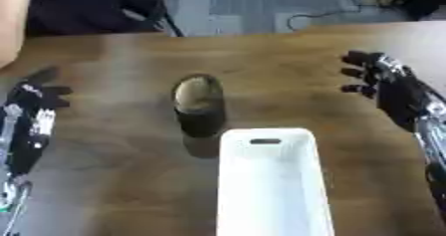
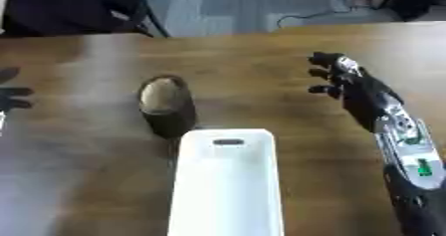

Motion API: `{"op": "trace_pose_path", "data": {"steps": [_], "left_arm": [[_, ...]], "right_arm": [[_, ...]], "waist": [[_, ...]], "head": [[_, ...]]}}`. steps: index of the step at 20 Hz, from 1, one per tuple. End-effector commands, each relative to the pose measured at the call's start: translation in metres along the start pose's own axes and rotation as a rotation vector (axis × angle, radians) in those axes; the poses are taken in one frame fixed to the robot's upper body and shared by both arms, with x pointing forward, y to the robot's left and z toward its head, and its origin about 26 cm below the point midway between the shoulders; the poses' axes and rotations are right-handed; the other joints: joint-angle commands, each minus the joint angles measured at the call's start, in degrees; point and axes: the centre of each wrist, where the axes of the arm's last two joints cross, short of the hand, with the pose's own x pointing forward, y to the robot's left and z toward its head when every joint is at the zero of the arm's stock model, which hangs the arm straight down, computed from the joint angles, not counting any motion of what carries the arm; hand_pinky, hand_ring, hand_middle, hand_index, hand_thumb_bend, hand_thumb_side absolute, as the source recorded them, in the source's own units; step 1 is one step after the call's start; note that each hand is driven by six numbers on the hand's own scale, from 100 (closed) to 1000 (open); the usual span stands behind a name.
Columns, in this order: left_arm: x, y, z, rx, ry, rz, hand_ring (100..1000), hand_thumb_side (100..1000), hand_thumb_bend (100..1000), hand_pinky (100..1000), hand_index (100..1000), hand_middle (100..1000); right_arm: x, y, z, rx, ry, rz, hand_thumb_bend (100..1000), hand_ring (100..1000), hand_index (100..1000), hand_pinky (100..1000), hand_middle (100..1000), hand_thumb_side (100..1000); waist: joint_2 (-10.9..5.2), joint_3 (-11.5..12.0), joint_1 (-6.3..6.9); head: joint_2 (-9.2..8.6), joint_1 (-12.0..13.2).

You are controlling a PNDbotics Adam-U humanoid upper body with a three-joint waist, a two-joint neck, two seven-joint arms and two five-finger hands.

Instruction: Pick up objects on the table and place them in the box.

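Observation:
A dark cylindrical object [image 1: 198, 105] with a pale, mottled top stands on the wooden table [image 1: 113, 180], just beyond the far end of the white box [image 1: 270, 180]. The box is long, narrow and has nothing in it. My left hand [image 1: 35, 115] hovers open at the left edge, well left of the dark object, holding nothing. My right hand [image 2: 353, 88] hangs open at the right, fingers stretched left toward the table's middle, about a hand's width right of the box and the dark object.
The table's far edge [image 1: 218, 33] runs across the top, with grey floor, cables and a chair base behind it. A person's bare arm [image 1: 10, 21] shows at the upper left corner, touching nothing. Bare wood lies on both sides of the box.

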Motion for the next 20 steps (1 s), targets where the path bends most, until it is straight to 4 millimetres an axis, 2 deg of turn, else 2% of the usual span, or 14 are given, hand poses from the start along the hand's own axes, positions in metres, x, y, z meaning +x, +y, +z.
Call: {"op": "trace_pose_path", "data": {"steps": [1,9,13,14,15,17,20], "left_arm": [[0.005,0.007,-0.006,0.002,-0.026,-0.020,714,847,100,596,860,834],[0.005,0.007,-0.006,0.001,-0.024,-0.022,702,844,100,595,859,816],[0.005,0.013,-0.008,-0.023,-0.022,-0.066,617,809,100,579,856,777],[0.006,0.019,-0.012,-0.060,-0.027,-0.111,537,765,106,535,854,753],[0.008,0.027,-0.017,-0.115,-0.036,-0.174,510,733,129,527,862,751],[0.018,0.049,-0.036,-0.304,-0.083,-0.374,502,672,182,547,896,775],[0.043,0.069,-0.070,-0.592,-0.182,-0.663,518,638,233,582,925,821]], "right_arm": [[0.009,-0.004,0.000,-0.008,-0.019,0.022,100,977,1000,827,984,1000],[0.009,-0.005,0.000,-0.007,-0.018,0.022,100,977,1000,827,984,1000],[0.008,-0.004,0.000,-0.006,-0.016,0.021,100,977,1000,827,983,1000],[0.008,-0.004,0.000,-0.004,-0.015,0.022,100,977,1000,827,983,1000],[0.008,-0.004,0.000,-0.001,-0.014,0.023,100,977,1000,827,983,1000],[0.007,-0.004,0.000,0.005,-0.007,0.027,100,977,1000,827,983,1000],[0.004,-0.002,0.001,0.016,0.008,0.031,100,977,1000,828,983,1000]], "waist": [[-1.00,0.05,0.02],[-0.92,0.06,0.06],[-1.04,-0.18,0.18],[-1.12,-0.46,0.26],[-1.24,-0.74,0.38],[-1.62,-1.26,0.77],[-2.20,-1.47,1.58]], "head": [[0.26,0.10],[0.03,0.21],[-0.06,0.33],[-0.04,0.42],[0.05,0.54],[0.38,0.92],[1.02,1.38]]}}
